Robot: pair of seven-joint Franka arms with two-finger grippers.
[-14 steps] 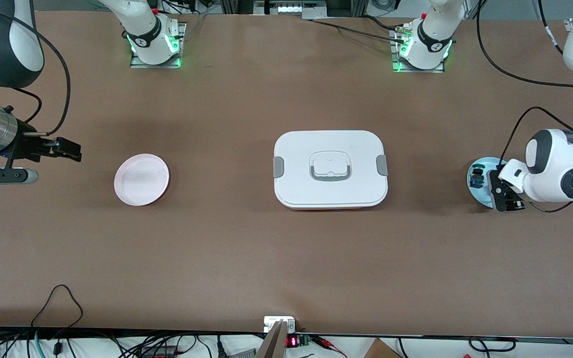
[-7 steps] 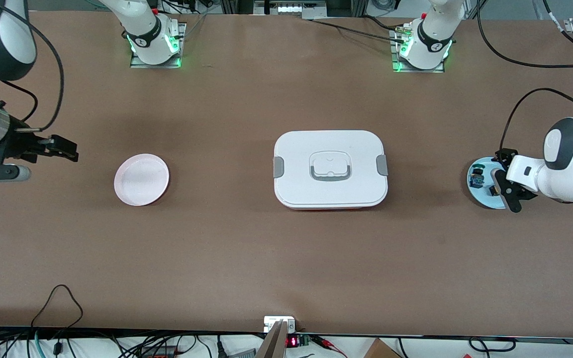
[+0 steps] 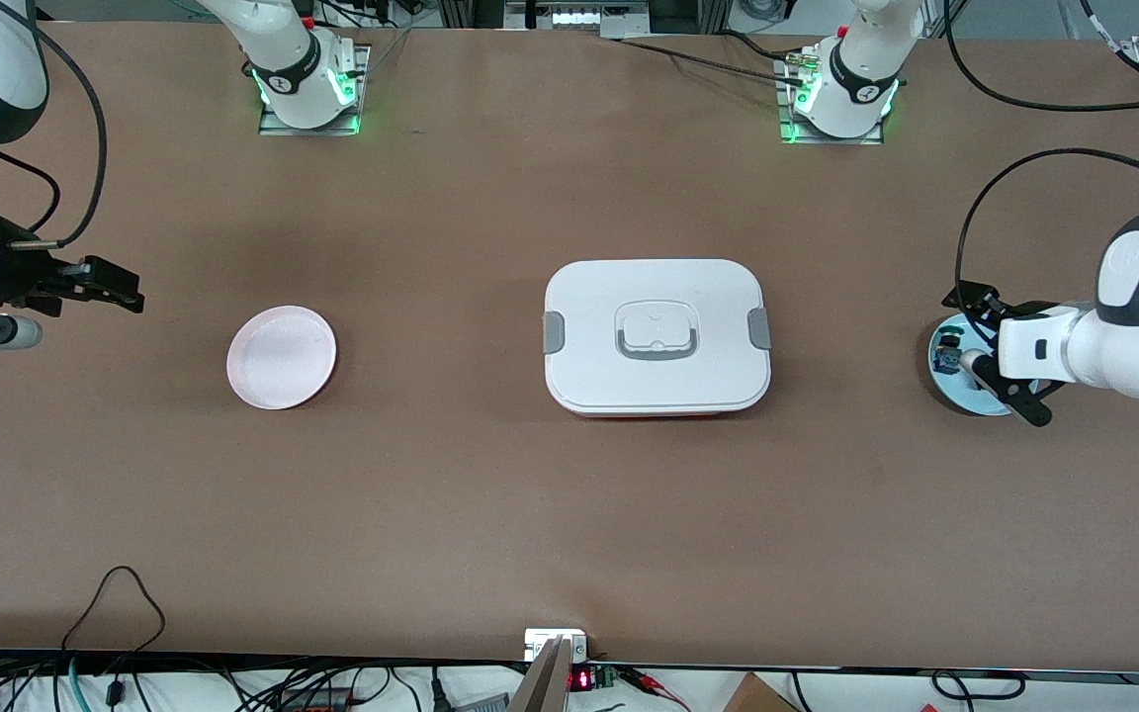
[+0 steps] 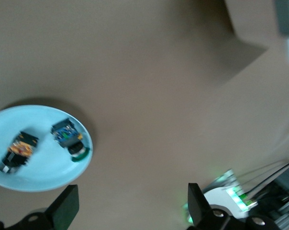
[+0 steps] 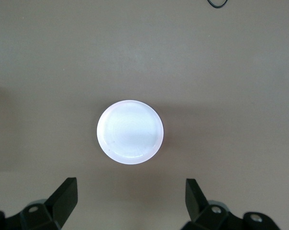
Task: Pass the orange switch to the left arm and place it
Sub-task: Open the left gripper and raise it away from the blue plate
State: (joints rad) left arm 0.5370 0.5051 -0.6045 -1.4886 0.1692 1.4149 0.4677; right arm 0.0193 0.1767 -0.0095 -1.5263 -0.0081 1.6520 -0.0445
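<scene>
from my remote station: the brown table (image 3: 490,494) carries three groups of things. at mid-table sits the white box (image 3: 657,336), lid on, grey clips at both short ends and a grey-rimmed handle on top; i can read no label or brand on it. toward the left arm's end lies a light blue plate (image 4: 39,163). on it, in the left wrist view, rests the orange switch (image 4: 18,150), a small black part with an orange top, lying just beside but apart from a blue-and-black component (image 4: 68,135). no writing on either part is legible to me.

the left gripper (image 3: 1009,361) hangs over the blue plate, partly covering it in the front view; its fingers (image 4: 63,210) stand wide apart with nothing between them, and the switch is not held.

toward the right arm's end lies a pale pink plate (image 3: 282,356), bare, well apart from the box. the right gripper (image 3: 120,292) is in the air over the table at that end, off to the side of the pink plate; its fingers (image 5: 64,197) are likewise spread apart and carry nothing.

both arm bases glow green at the table's edge farthest from the front camera. a small red digit display (image 3: 580,680) shows at the near edge; i cannot read its figures.
</scene>
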